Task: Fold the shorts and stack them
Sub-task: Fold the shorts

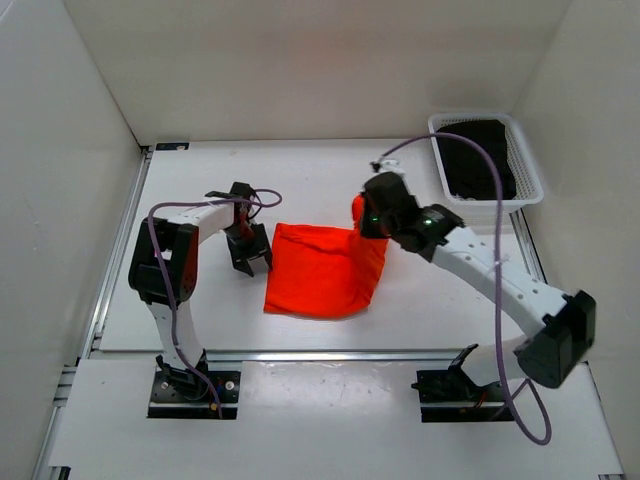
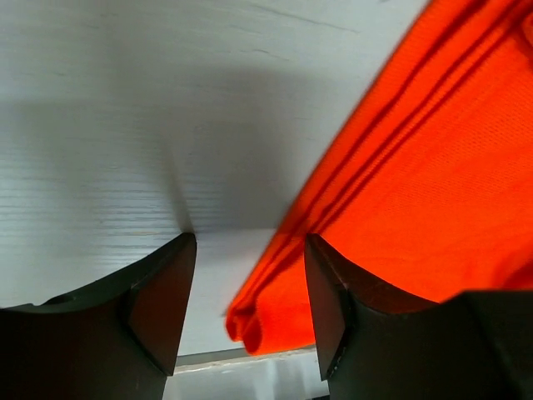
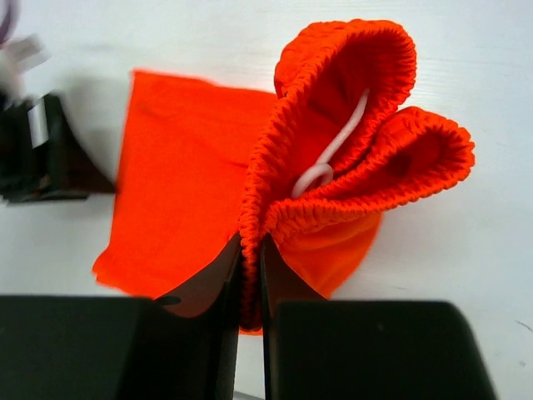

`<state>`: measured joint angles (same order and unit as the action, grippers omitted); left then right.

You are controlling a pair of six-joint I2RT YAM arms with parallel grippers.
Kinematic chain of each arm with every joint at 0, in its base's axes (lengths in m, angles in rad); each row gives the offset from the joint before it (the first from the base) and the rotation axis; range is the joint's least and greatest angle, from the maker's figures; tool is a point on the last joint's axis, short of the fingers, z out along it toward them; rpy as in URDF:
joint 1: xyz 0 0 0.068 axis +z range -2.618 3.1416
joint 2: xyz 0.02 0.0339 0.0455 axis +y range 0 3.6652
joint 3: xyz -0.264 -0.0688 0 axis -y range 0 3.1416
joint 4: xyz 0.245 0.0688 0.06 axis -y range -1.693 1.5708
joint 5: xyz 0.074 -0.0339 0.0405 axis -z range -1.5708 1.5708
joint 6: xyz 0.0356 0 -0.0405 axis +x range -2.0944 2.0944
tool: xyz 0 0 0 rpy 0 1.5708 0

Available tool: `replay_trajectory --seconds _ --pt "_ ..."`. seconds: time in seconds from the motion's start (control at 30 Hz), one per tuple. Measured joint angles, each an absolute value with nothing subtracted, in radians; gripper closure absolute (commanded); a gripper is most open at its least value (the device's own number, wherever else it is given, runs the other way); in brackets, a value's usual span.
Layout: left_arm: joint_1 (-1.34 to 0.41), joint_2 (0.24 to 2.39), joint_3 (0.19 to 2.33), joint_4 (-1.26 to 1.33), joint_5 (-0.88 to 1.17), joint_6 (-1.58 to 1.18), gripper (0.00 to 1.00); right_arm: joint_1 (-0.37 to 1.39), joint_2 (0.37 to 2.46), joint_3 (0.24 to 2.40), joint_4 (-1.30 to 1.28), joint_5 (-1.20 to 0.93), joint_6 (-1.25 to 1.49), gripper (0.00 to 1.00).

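Right pincer (image 3: 251,246) clenched on the shorts (image 3: 183,167) at the waistband (image 3: 350,37); left pincer (image 2: 248,242) released, apparently straddling the hem (image 2: 250,325). Folding in hand; next the waistband end goes over toward the hem.

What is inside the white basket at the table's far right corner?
Dark fabric fills the white basket; anything beneath it is covered, and its kind is unclear.

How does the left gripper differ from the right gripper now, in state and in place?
The left gripper is open, with nothing clamped; the right gripper is shut on the waistband of the shorts. The left gripper is at the flat left edge of the shorts; the right gripper is at the bunched right end. Both are at the same shorts.
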<state>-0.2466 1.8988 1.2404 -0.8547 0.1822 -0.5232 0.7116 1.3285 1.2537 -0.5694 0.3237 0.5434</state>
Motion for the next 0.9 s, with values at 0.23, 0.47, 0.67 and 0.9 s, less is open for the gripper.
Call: replay_trajectory --seconds 0.23,0.47,0.67,0.9 --pt "-0.253 1.909 1.250 -0.855 0.203 -0.538 0.33 1.020 1.662 1.536 -0.613 0.457 0.522 1.00" --pt "-0.220 1.893 1.250 -0.857 0.215 -0.533 0.05 1.148 1.914 1.730 -0.622 0.472 0.483 0.09" --pt "-0.073 1.839 1.303 -0.941 0.131 -0.496 0.08 1.040 1.554 1.417 -0.538 0.442 0.515 0.19" --pt "-0.121 1.716 1.399 -0.966 0.062 -0.422 0.00 0.758 1.255 1.041 -0.469 0.311 0.681 0.09"
